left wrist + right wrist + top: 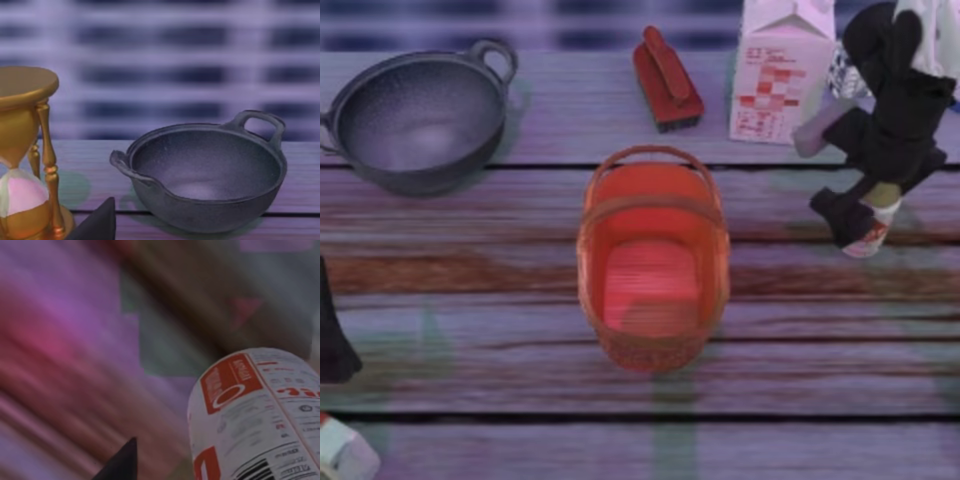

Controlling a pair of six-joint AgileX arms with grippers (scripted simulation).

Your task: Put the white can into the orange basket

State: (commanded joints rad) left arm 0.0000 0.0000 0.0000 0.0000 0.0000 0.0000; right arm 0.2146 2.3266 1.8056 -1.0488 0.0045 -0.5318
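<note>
The white can [872,232], with a red label and dull gold top, stands on the table at the right, right of the orange basket [653,262]. My right gripper [852,215] is down at the can, open. In the right wrist view one dark fingertip [120,462] shows with a gap between it and the can [255,415]; the other finger is hidden. The oval woven basket stands in the middle of the table with its hoop handle across it and nothing inside. My left gripper [332,340] stays parked at the table's left edge, open.
A dark grey two-handled pot [415,120] sits at the back left. A red brush [667,78] and a tall white carton with red checks [775,75] stand behind the basket. A gold hourglass [25,160] stands near the left arm.
</note>
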